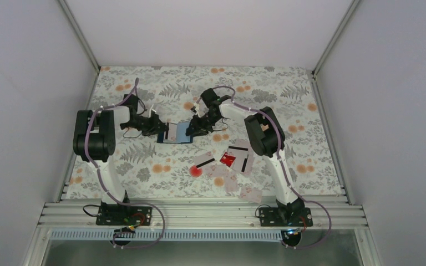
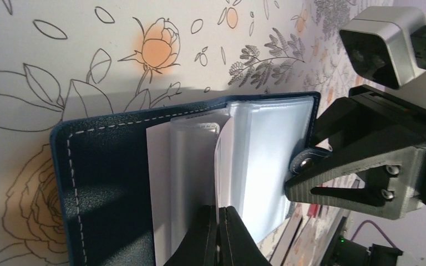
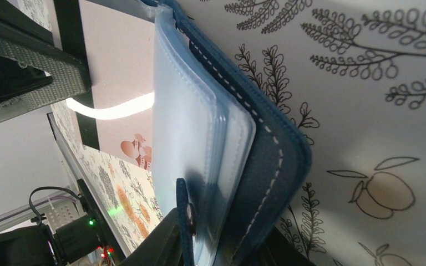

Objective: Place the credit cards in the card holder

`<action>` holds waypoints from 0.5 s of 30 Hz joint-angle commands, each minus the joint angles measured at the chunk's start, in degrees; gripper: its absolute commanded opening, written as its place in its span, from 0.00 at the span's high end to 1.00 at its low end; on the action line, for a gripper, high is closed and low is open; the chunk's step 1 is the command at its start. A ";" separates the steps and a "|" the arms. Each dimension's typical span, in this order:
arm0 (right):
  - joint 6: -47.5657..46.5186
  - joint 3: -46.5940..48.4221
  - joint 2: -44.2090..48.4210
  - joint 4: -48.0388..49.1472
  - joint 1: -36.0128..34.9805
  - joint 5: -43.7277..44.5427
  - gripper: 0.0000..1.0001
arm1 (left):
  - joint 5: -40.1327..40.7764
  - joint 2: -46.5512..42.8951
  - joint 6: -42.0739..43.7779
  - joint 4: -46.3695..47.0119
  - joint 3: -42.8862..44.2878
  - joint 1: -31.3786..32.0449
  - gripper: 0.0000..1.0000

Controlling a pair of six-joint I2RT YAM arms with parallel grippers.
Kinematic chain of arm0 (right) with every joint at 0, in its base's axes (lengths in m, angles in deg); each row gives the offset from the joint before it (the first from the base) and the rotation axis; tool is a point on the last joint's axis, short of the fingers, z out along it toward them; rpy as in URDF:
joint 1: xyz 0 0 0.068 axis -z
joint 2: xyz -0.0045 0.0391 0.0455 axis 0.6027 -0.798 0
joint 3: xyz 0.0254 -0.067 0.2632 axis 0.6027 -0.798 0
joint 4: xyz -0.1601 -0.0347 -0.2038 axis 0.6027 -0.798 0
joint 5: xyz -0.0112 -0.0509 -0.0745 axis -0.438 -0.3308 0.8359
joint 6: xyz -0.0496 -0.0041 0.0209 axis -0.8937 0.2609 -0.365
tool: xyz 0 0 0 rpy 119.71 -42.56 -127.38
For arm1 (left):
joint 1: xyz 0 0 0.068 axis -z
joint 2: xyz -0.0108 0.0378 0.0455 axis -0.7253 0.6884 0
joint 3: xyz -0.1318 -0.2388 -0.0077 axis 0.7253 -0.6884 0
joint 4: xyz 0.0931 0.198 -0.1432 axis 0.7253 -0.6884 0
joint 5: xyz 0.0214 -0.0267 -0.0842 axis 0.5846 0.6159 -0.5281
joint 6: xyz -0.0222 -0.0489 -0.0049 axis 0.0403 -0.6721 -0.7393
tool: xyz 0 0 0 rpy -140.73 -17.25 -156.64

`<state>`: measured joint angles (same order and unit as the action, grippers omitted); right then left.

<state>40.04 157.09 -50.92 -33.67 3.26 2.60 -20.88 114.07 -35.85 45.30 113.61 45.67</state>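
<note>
The left gripper (image 2: pixel 218 233) is pinched tight on a pale card at the card holder (image 2: pixel 105 183), which lies open in the middle of the table (image 1: pixel 288 88). The right gripper (image 3: pixel 216 252) clamps the holder's snap-tab edge. A white card (image 2: pixel 156 183) sits partly under the pockets; whether it is fully seated I cannot tell. The other cards (image 1: pixel 238 166), one red, lie scattered toward the near edge, so most of the job is left.
</note>
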 commanded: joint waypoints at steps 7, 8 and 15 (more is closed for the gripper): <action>-0.70 -1.49 -4.59 -2.90 0.20 5.57 0.74 | -5.03 0.44 -1.91 -0.20 -0.34 -1.64 0.98; -0.70 -1.49 -4.64 -2.91 0.16 5.57 0.74 | -4.57 0.51 -1.64 -0.49 -0.15 -1.64 0.98; -0.77 -1.53 -4.84 -2.91 0.23 5.57 0.74 | -6.30 0.98 -2.58 1.18 -1.36 -1.64 0.98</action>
<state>39.89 157.09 -51.09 -33.67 3.35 2.08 -24.73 114.16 -37.47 45.32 113.24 44.36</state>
